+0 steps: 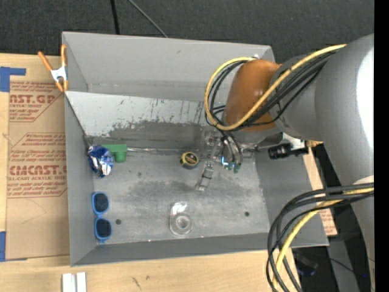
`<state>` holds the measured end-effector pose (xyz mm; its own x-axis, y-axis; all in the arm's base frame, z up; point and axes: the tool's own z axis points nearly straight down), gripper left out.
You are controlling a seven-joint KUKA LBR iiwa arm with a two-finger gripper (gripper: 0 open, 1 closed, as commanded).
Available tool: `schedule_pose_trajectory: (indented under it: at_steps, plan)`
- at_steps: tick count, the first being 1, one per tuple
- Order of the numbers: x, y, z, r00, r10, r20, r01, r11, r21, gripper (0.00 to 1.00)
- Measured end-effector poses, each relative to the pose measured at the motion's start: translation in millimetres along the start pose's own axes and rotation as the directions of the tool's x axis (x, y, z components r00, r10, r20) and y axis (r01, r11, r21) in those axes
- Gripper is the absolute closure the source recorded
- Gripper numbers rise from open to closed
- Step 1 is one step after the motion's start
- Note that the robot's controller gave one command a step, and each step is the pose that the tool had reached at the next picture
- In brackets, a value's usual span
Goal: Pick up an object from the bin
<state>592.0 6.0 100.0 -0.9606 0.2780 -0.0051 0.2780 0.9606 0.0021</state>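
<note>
Against the left wall of the grey metal bin [158, 66] lies a crumpled blue-and-white wrapper [100, 160], and a small green block [118, 153] touches its upper right side. Below them, in the near left corner, a pair of blue sunglasses [100, 215] lies along the wall, one lens above the other. Further right, near the front wall and well apart from everything else, sits a small clear plastic cup [180, 221], tipped a little. Up from it, about mid-floor, is a small round yellow-and-black thing [189, 158], ring-like, too small to name more closely. It is the thing nearest the gripper [206, 174], lying just beside it on the left and apart from it. The gripper hangs low over bare floor right of centre, with nothing seen in its grasp; whether it is parted or closed I cannot tell. Above it the orange wrist cover [254, 96] and looping yellow-and-black cables [214, 96] lead off to the grey arm [340, 96] at the right.
</note>
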Motion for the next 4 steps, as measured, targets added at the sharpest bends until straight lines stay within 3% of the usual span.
schedule_pose_trajectory:
  at_steps: [1,2,3,4]
  plan:
    - [12.0,9.8,30.4,0.972,0.236,-0.003,-0.236,0.972,0.002,0.00]
    - [11.7,10.2,30.4,0.972,0.234,-0.001,-0.234,0.972,0.002,0.00]
    - [11.2,10.3,29.7,0.972,0.234,0.000,-0.234,0.972,0.002,1.00]
    - [9.4,11.3,-34.3,0.973,0.233,0.001,-0.233,0.973,-0.001,1.00]
